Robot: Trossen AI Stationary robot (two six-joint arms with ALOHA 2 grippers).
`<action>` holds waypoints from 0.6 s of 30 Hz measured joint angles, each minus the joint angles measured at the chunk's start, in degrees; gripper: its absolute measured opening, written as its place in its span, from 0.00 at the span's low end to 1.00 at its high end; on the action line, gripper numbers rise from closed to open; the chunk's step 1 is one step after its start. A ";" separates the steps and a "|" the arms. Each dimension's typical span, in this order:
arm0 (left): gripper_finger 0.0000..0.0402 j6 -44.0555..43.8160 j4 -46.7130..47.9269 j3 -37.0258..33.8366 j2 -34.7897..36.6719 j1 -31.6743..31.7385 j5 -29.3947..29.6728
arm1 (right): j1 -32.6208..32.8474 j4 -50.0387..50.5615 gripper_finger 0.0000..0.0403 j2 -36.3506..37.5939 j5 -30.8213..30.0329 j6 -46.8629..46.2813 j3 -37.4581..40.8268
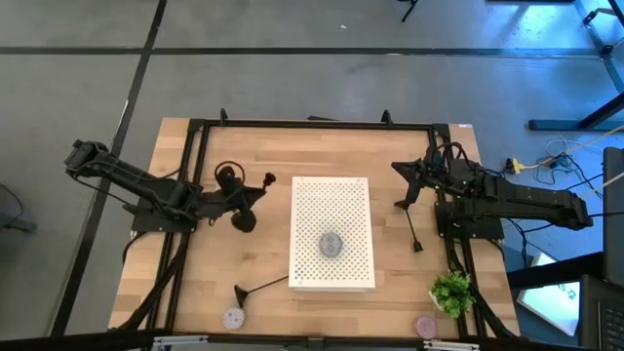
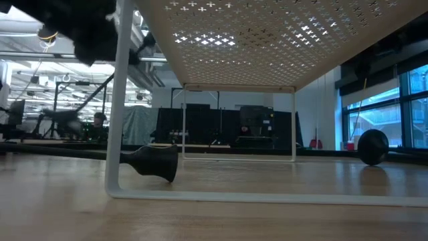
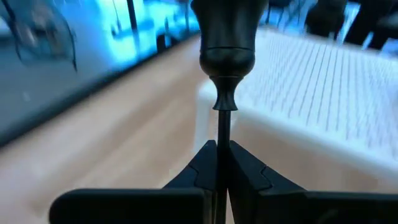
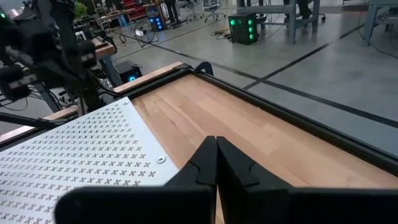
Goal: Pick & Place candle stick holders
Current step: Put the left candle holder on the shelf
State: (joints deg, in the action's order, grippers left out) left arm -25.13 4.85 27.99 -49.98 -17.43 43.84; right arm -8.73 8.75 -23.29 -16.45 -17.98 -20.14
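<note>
Left pincer [image 1: 246, 200] is pinched shut on the stem of one candle stick holder [image 3: 225, 43], left of centre in the high view, just beside the white perforated rack [image 1: 332, 232]. Holder's long axis runs crosswise to the pincer, roughly upright, cup end up.

Right pincer [image 4: 216, 155] is pressed together, nothing held, at the rack's right.

Two more holders lie flat on the counter [image 1: 214, 273]: lower left [image 1: 259, 287] and right of the rack [image 1: 412, 231].
</note>
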 joint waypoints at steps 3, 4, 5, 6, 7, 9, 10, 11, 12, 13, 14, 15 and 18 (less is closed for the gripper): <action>0.03 7.32 -7.23 0.00 0.00 0.00 2.21 | 0.00 0.00 0.00 0.00 0.02 -0.02 0.00; 0.03 9.82 -9.42 0.00 0.00 0.01 2.49 | 0.00 0.00 0.00 0.00 0.02 -0.02 0.00; 0.03 12.27 -11.56 0.00 0.08 0.11 2.91 | 0.00 0.00 0.00 0.00 0.02 -0.01 0.00; 0.03 14.39 -13.36 0.00 0.40 0.31 3.17 | 0.00 0.00 0.00 0.00 0.01 -0.02 0.00; 0.03 16.26 -15.10 0.00 0.89 0.57 3.34 | 0.01 -0.01 0.00 0.00 0.02 -0.02 0.00; 0.03 19.49 -18.05 0.07 1.88 1.57 3.56 | 0.00 0.00 0.00 0.00 0.00 -0.02 0.00; 0.03 20.72 -18.78 0.07 2.35 2.13 3.57 | 0.00 -0.02 0.00 0.00 0.00 -0.02 0.00; 0.03 21.81 -19.25 0.07 2.83 2.76 3.36 | 0.00 -0.07 0.00 0.00 0.00 0.00 0.00; 0.03 22.86 -19.82 0.07 3.37 3.48 2.63 | 0.00 -0.06 0.00 0.00 0.00 0.00 0.00; 0.03 23.62 -20.56 0.07 3.90 4.29 1.75 | 0.00 -0.10 0.00 0.00 0.00 0.00 0.00; 0.03 24.24 -21.15 0.07 4.38 5.14 0.72 | 0.00 -0.18 0.00 0.00 -0.03 0.00 0.00; 0.03 24.75 -21.58 0.07 4.72 6.09 -0.58 | 0.02 -0.23 0.00 0.00 -0.16 0.00 0.00; 0.03 25.47 -23.28 0.07 5.29 9.37 -5.61 | 0.00 -0.60 0.00 -0.14 -0.46 0.02 0.00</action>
State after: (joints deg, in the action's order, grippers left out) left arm 0.34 -18.43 28.05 -44.69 -8.06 38.23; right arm -8.73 8.16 -23.43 -16.91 -17.96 -20.14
